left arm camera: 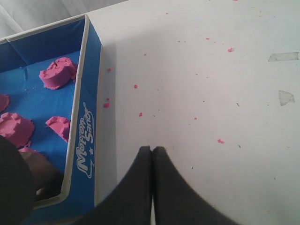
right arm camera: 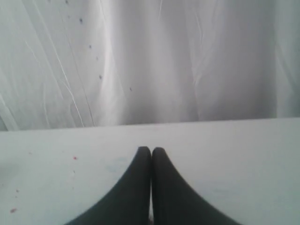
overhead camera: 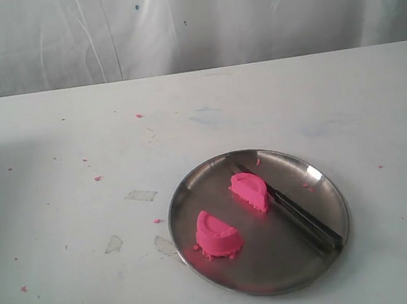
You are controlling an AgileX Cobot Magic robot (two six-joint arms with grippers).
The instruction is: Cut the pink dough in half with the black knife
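Pink dough (overhead camera: pixel 218 234) halved on plate (overhead camera: pixel 194 191), black knife (overhead camera: pixel 298 214) beside; both fingers (left arm camera: pixel 140 161) (right arm camera: pixel 140 161) pressed together, empty.

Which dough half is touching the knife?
The half farther back on the plate: its right side lies against the knife. The front half, near the plate's left edge, sits clear of the blade.

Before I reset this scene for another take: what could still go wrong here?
The black knife lies loose in the steel plate against one half of the pink dough, so lifting the plate could slide it. The other half sits near the rim and might tip out. Pink crumbs on the table may smear.
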